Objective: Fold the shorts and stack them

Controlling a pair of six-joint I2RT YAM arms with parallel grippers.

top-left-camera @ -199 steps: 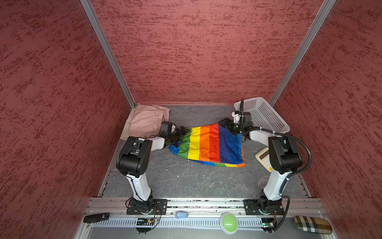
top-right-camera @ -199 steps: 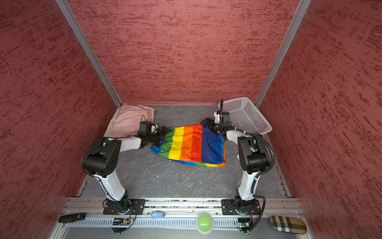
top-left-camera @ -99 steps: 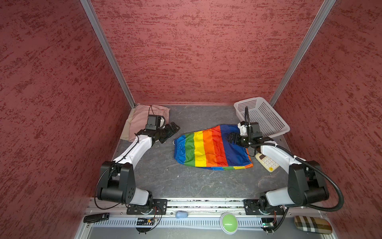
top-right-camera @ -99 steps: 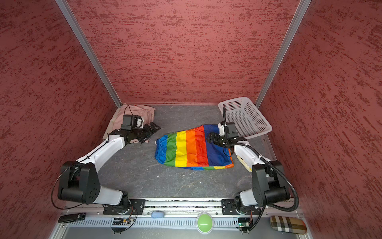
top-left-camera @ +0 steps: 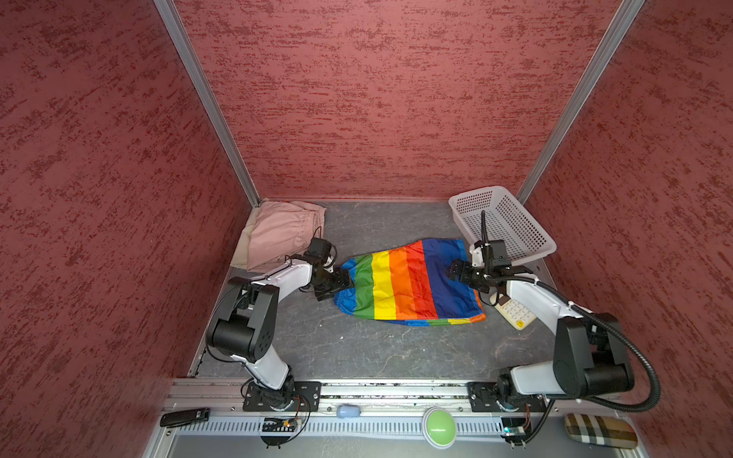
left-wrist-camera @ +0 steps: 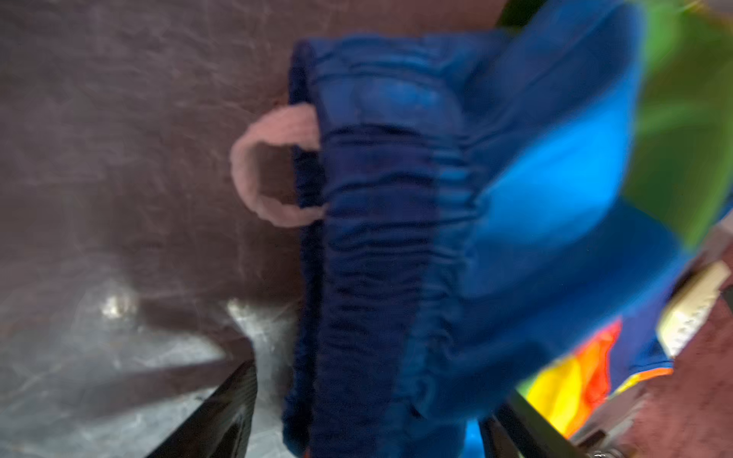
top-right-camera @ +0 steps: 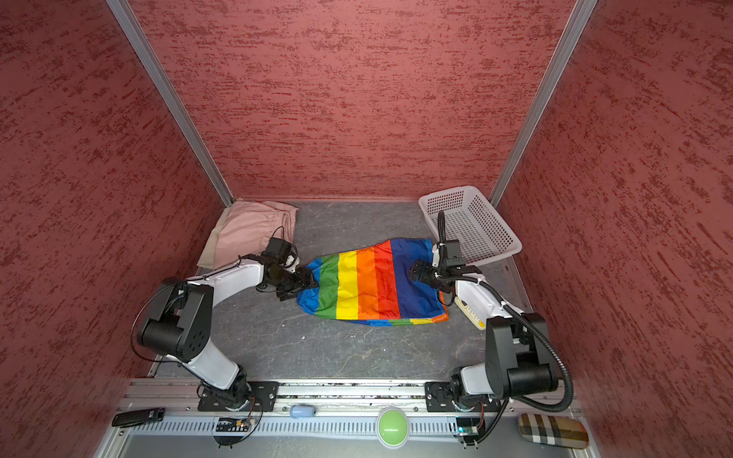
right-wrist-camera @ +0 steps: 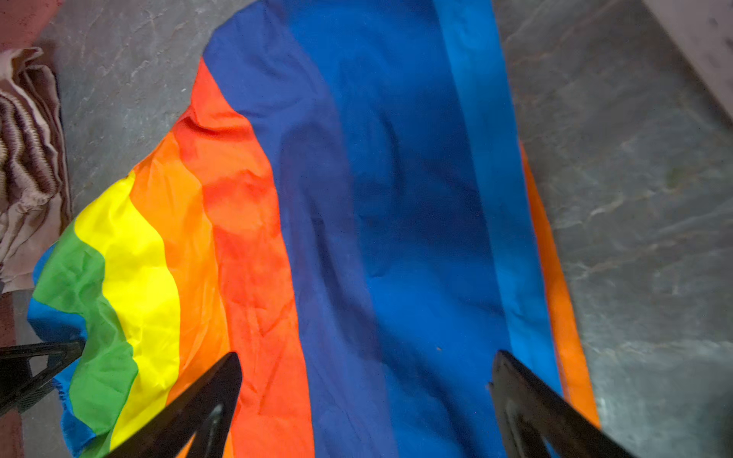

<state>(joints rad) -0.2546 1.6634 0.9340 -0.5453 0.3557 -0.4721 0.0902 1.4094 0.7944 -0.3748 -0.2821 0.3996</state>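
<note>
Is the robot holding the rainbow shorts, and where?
Nothing yet. The left gripper sits open around the rainbow shorts at their blue waistband; the right gripper hovers open above.

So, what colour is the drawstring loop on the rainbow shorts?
Drawstring loop: pale pink, clearest in left wrist view.

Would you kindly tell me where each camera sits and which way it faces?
Top views: high above the arms' bases, looking down at the table; left arm, right arm, rainbow shorts, pink shorts and basket show.
Left wrist: on the left arm, facing the rainbow shorts' blue waistband; its jaws stand apart.
Right wrist: on the right arm, looking along the stripes; open jaws show.
Shared: every view shows the rainbow shorts.
</note>
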